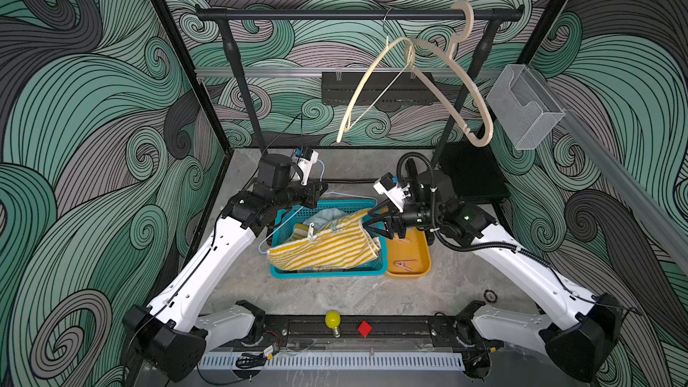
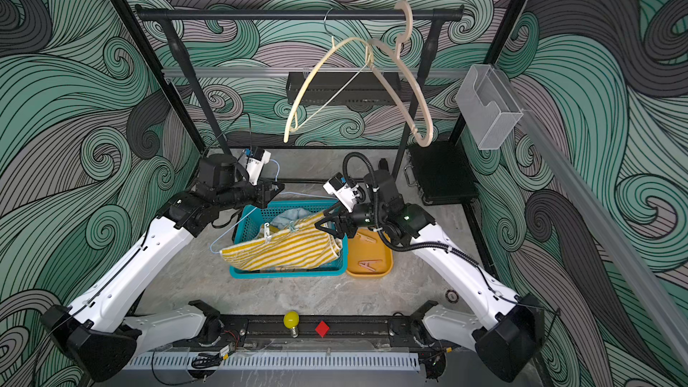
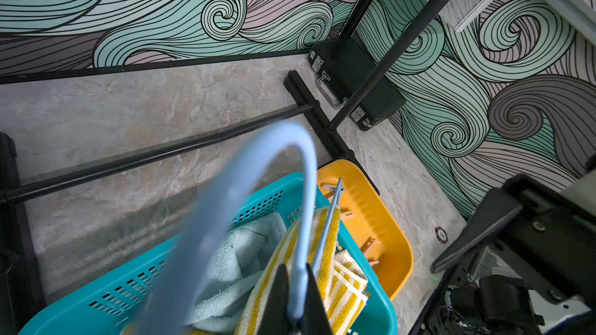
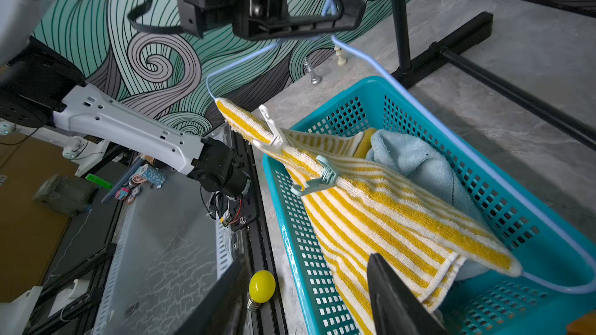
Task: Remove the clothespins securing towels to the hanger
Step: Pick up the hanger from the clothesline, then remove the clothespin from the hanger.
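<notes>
**Left gripper**: shut tight on the neck of the hanger, just under its hook, holding it up over the basket.

**Right gripper**: jaws well apart with nothing between them. It hovers above the seam where the basket meets the tray and points along the hanger's bar toward the left gripper.

**Hanger**: thin blue wire. The hook rises beyond the left gripper's fingers, and the bar slopes from that arm's side to an end just ahead of the right gripper.

**Striped towel**: yellow and white, folded over the bar and draping into the basket. Its near corner lies just in front of the right gripper, beside one finger.

**White pin**: clipped on the towel's fold at the bar's far end from the right gripper, the nearer of the two pins to the left arm.

**Mint pin**: clipped on the same fold, between the white pin and the right gripper.

**Blue towel**: plain terry, loose in the basket, below the left gripper and behind the striped towel.

**Loose pins**: two pinkish-orange pins lying flat in the tray, below the right gripper.

**Basket**: teal and perforated, under both grippers.

**Tray**: orange, touching the basket on the right gripper's side.
</notes>
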{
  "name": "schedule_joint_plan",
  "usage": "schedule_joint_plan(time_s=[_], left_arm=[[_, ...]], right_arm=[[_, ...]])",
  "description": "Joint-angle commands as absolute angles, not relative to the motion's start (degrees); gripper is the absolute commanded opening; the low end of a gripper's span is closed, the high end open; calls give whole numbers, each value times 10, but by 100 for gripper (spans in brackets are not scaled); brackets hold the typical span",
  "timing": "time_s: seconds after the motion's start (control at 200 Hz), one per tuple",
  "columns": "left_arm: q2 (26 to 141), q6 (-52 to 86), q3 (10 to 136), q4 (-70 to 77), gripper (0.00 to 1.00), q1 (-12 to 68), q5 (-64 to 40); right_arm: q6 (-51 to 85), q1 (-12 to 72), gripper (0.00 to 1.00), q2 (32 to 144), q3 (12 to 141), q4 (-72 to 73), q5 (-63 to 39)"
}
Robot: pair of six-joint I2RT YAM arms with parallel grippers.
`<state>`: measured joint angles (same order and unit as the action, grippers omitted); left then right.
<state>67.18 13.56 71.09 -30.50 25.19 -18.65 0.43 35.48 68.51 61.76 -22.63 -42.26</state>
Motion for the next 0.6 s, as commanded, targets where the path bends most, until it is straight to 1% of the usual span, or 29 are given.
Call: schedule_joint_plan(time_s=[0.0, 0.065, 0.16, 0.42, 0.595], left_arm=[[664, 142, 717, -277, 0, 254, -206], [665, 143, 720, -277, 0, 252, -207], [672, 148, 730, -282, 0, 246, -223], [715, 165, 767, -305, 0, 221, -321], [735, 163, 790, -308, 0, 220, -378]], right_arm=[[-36, 374, 59, 688, 611, -226, -397], [-50, 388, 60, 692, 609, -231, -374], [-59, 399, 60, 699, 602, -220, -373], [-70, 446, 61, 708, 616, -209, -341], [-98, 451, 61, 713, 623, -212, -327]])
